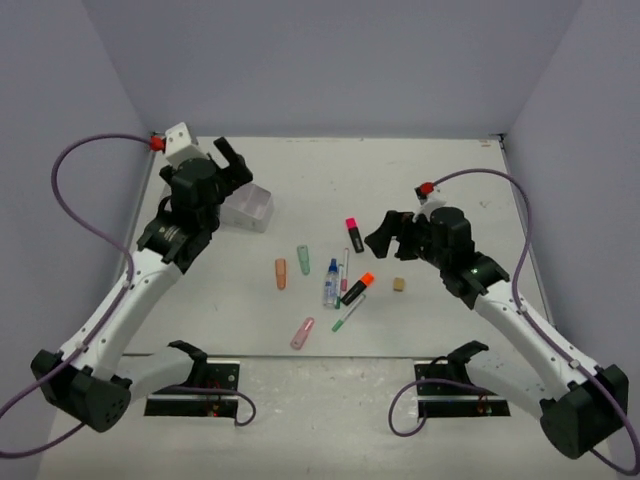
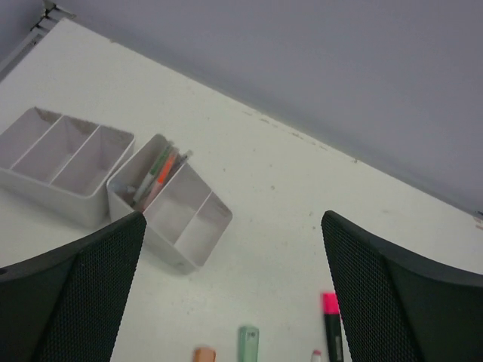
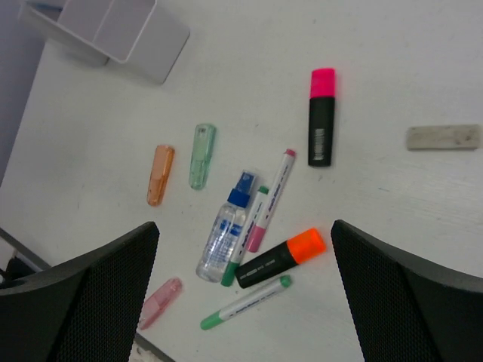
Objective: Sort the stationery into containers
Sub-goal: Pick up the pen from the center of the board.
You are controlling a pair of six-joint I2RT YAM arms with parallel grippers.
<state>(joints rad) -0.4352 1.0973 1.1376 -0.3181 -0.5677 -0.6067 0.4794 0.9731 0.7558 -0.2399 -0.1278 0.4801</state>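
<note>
Your left gripper [image 1: 232,160] is spread wide, holding nothing, organiser [image 2: 185,255] just ahead of its left finger. Your right gripper [image 1: 385,232] is wide too, loose stationery [image 3: 275,260] just ahead: bottle [image 3: 221,240], highlighters [image 3: 321,121].

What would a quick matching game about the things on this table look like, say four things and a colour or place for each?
Things:
1. bottle
2. eraser
3. see-through tube lowest in the overhead view
4. sorted pens

Descriptions:
a. pale pink all over
b. inside a white organiser
c. blue cap
d. lying alone, off to one side

Pairs: 1-c, 2-d, 3-a, 4-b.
</note>
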